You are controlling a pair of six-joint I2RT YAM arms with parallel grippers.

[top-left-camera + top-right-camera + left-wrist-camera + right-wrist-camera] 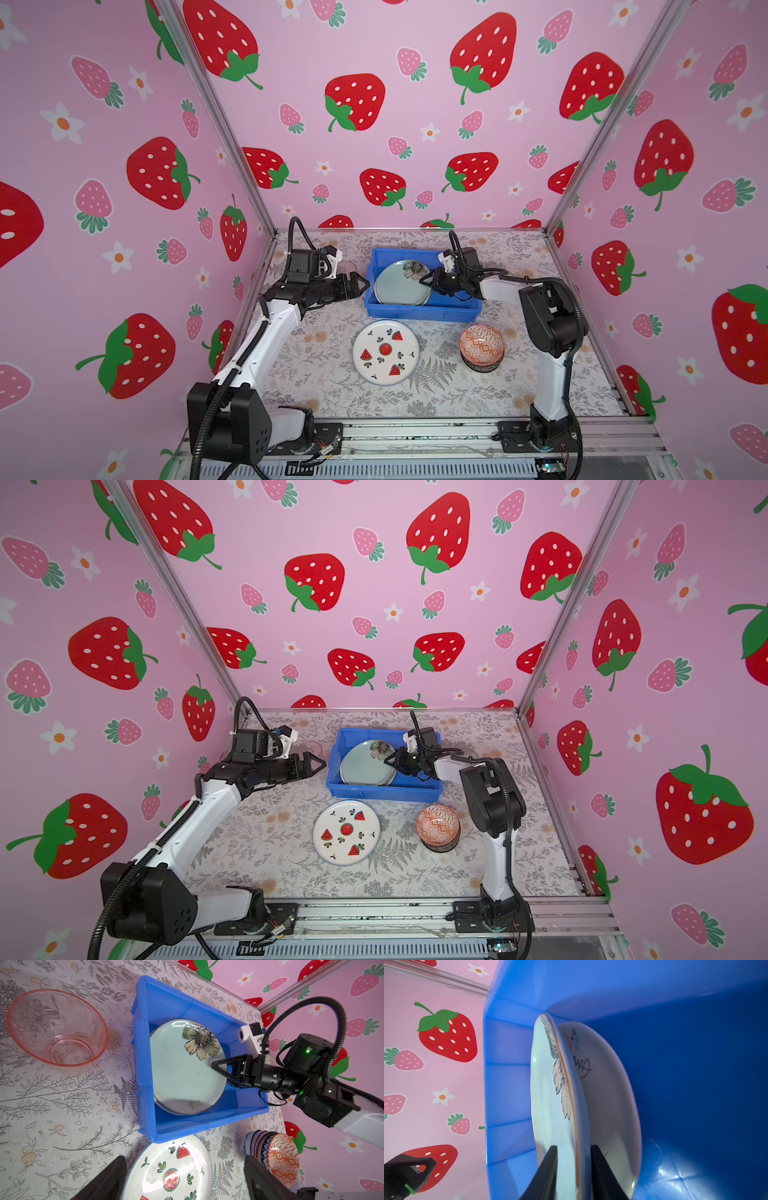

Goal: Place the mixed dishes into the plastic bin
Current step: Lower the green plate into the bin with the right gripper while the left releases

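The right pincer [425,282] reaches in over the right wall of the bin [419,313] and sits astride the right-hand rim of the mint plate [401,286]. In the right wrist view one finger [548,1169] lies over the plate's face. The other lies under it, in the gap between the mint plate and the white plate [610,1095] below. The jaws stand only narrowly apart; whether they pinch the rim or stand just clear of it I cannot tell. Both plates are inside the bin, toward its left half, the mint one on top.

The next move turns on this: the plate lies straight ahead of the pincer, leftward, with its rim between the jaws. Being round, it has no long axis; its plane is what counts. With a finger beneath, I judge a straight lift would tip the plate up. The way out is to part the jaws further and draw back rightward along the fingers' own line.

The left pincer [360,287] hangs wide open and empty just outside the bin's left wall. On the tabletop [324,374] the watermelon plate [385,352] lies just before the bin's near wall, between the arms. The bowls [482,347] stand nearer the right arm, the tumbler [56,1028] nearer the left.
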